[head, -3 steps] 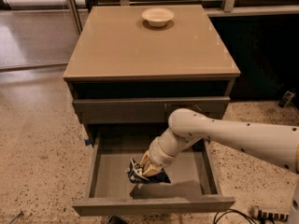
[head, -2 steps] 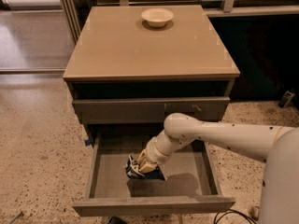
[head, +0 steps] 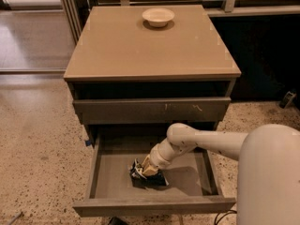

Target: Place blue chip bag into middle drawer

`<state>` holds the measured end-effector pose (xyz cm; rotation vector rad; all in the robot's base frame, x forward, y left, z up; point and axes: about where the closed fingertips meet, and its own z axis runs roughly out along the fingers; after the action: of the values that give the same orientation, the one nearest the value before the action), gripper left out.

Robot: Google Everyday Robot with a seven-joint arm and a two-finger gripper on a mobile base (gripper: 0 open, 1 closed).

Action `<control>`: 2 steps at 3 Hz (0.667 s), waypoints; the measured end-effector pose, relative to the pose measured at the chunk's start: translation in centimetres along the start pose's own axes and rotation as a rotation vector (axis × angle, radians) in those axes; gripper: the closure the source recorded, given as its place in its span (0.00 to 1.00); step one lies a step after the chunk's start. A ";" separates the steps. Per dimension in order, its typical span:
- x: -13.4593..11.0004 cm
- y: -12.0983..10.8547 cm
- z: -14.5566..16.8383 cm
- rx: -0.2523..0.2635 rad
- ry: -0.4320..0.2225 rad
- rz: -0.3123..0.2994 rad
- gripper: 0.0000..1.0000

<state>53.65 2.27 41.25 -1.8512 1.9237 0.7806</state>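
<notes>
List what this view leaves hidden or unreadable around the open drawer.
All in the one camera view:
- Pincer, low in the drawer at the bag: its tip merges with the crumpled foil.
- Bag print: too small to read.
- Drawer floor beneath the arm: covered by it.
- Slot under the tabletop: too dark.
- Arm's base: cut off by the right and bottom edges.

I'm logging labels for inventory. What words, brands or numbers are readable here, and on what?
Crumpled dark-blue foil chip bag: white and black print, too blurred to read.
Grey drawer front with pale scratches: no text.
Cream bowl: none.
Gripper, at the bag inside the open grey middle drawer: none.
</notes>
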 end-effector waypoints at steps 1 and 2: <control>1.3 -0.3 1.5 0.010 0.037 0.035 1.00; 1.3 -0.3 1.5 0.011 0.037 0.037 0.81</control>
<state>53.66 2.16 39.23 -1.8405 1.9866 0.7515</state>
